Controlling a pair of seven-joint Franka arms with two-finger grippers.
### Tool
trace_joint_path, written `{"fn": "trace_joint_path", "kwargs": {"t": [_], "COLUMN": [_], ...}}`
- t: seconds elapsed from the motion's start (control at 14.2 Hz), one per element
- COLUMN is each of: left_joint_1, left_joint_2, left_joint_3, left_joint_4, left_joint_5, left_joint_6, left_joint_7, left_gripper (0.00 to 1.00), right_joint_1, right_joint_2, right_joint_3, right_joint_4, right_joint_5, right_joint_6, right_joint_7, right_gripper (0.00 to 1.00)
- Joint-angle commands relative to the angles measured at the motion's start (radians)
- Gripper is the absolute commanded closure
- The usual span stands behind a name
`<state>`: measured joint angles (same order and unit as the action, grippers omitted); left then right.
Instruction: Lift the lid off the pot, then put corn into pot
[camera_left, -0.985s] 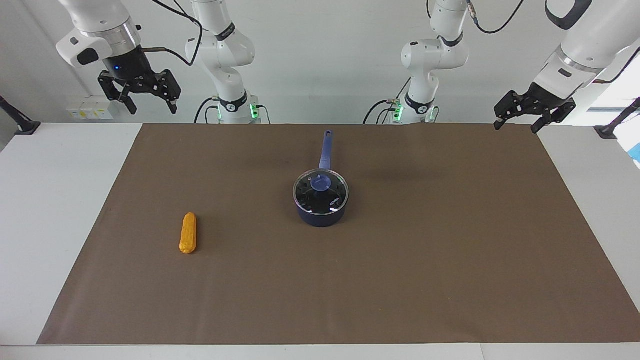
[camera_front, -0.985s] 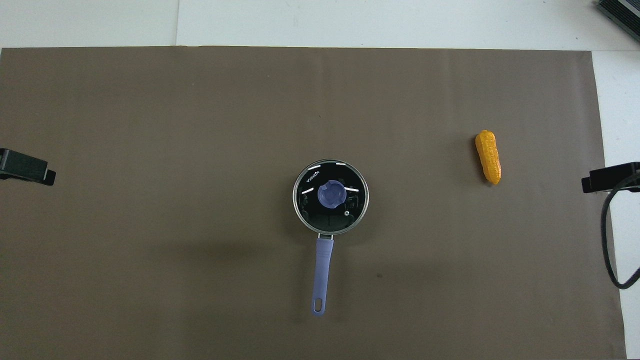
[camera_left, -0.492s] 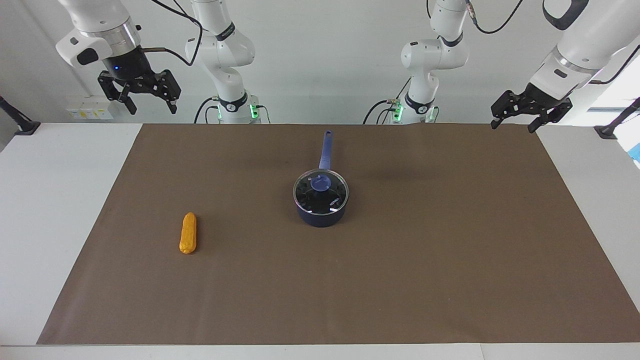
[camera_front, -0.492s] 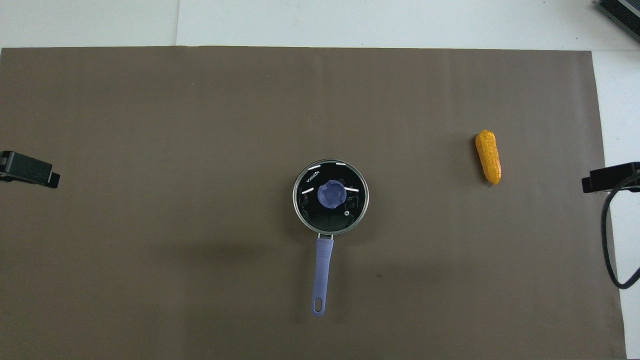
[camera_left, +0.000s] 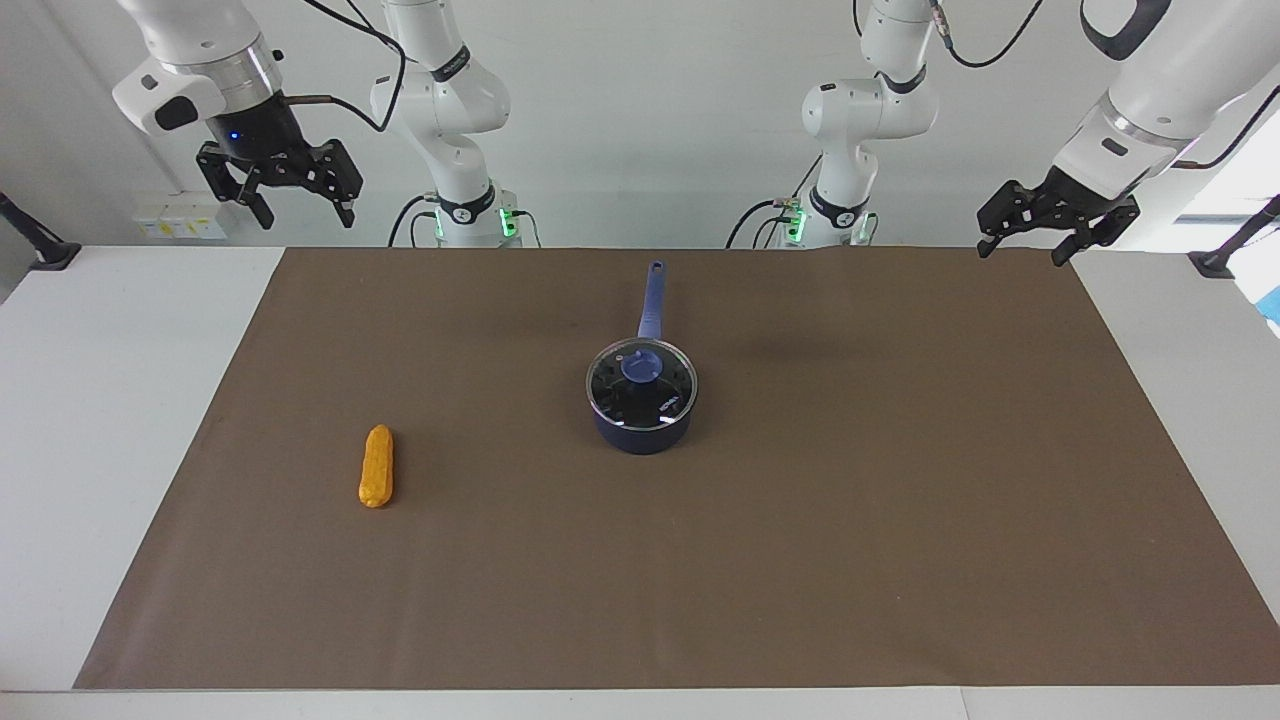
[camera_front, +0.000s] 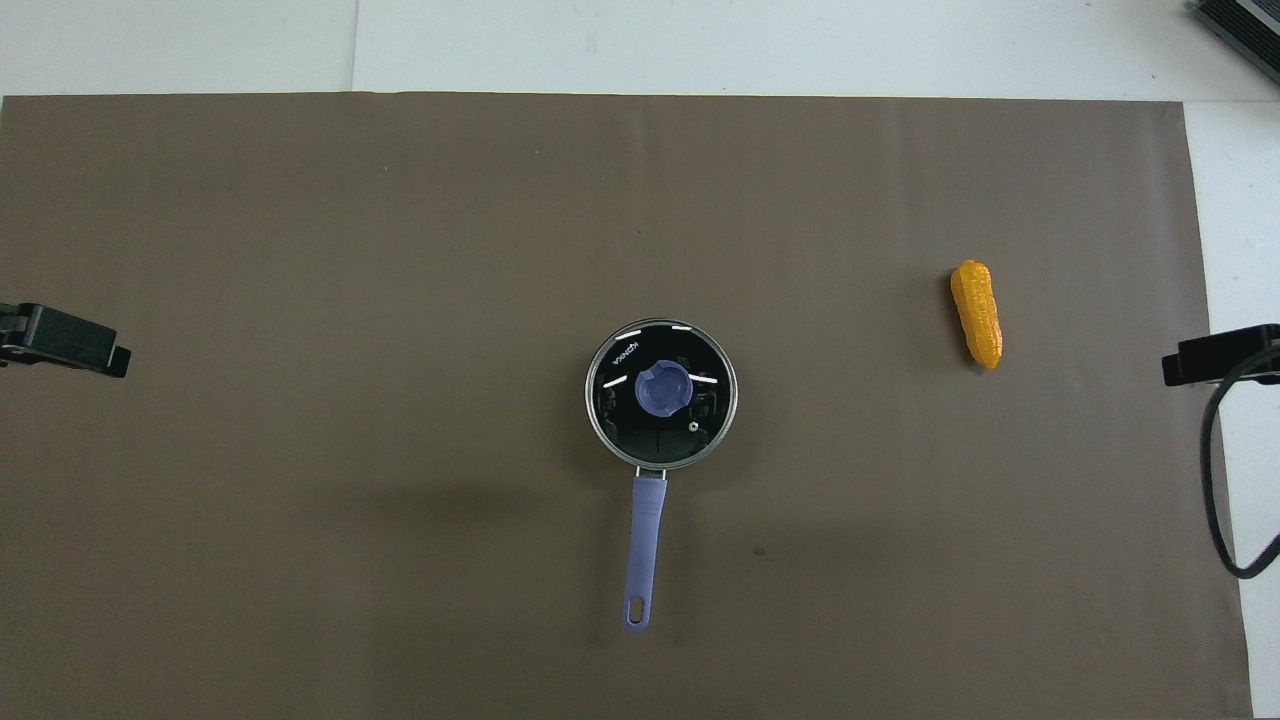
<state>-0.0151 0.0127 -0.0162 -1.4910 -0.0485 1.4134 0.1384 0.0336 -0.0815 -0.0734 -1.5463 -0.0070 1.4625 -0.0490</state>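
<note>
The pot (camera_left: 641, 430) stands mid-table on the brown mat, its long blue handle (camera_left: 651, 299) pointing toward the robots. The lid (camera_left: 640, 392) sits on it, blue knob (camera_left: 641, 366) upward; in the overhead view the lid (camera_front: 620, 425) covers the pot and the handle (camera_front: 645, 545) shows. The corn (camera_left: 377, 467) lies on the mat toward the right arm's end, also in the overhead view (camera_front: 977, 313). My right gripper (camera_left: 305, 213) hangs open and high above that end (camera_front: 1215, 355). My left gripper (camera_left: 1022, 248) is open, raised over the mat's edge at the left arm's end (camera_front: 70, 340).
The brown mat (camera_left: 900, 520) covers most of the white table (camera_left: 100, 420). A black cable (camera_front: 1213, 480) hangs from the right arm. A dark object (camera_front: 1240, 25) sits at the table corner farthest from the robots, at the right arm's end.
My left gripper has shifted a little inward over the mat's edge. The right gripper, pot, lid and corn have not moved.
</note>
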Motion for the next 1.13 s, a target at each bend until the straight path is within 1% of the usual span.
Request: {"fn": "trace_joint_path", "kwargs": {"t": [0.0,0.28,0.49,0.63,0.7,0.91,1.06], "left_joint_1": [-0.041,-0.097,-0.190,-0.227,-0.252,-0.327,-0.371], "left_joint_2": [-0.028,-0.033,-0.022,-0.016,-0.014,-0.010,0.003], "left_joint_3": [0.004,0.004,0.002,0.002,0.002,-0.001,-0.001], "left_joint_4": [-0.031,-0.046,-0.048,-0.054,-0.055,-0.060,-0.063], "left_joint_5": [0.009,0.013,0.051,0.052,0.050,0.048,0.048], "left_joint_6": [-0.007,-0.007,-0.007,0.005,0.010,0.028,0.056], "left_joint_7": [0.004,0.001,0.001,-0.003,-0.005,-0.028,-0.083], "left_gripper": [0.00,0.00,0.00,0.00,0.00,0.00,0.00], "right_joint_1": [-0.006,0.005,0.005,0.006,0.005,0.005,0.003], "right_joint_2": [-0.014,-0.014,-0.018,-0.032,-0.031,-0.009,0.049], "right_joint_3": [0.004,0.015,0.012,0.012,0.014,0.014,0.014], "right_joint_4": [-0.009,-0.008,-0.015,-0.060,-0.089,-0.181,-0.193], "right_joint_5": [0.002,0.005,0.005,0.005,0.005,0.004,0.004], "right_joint_6": [-0.005,-0.010,-0.007,0.019,0.057,0.234,0.300], "right_joint_7": [-0.026,-0.028,-0.028,-0.019,-0.022,-0.026,-0.028], "right_gripper": [0.00,0.00,0.00,0.00,0.00,0.00,0.00]}}
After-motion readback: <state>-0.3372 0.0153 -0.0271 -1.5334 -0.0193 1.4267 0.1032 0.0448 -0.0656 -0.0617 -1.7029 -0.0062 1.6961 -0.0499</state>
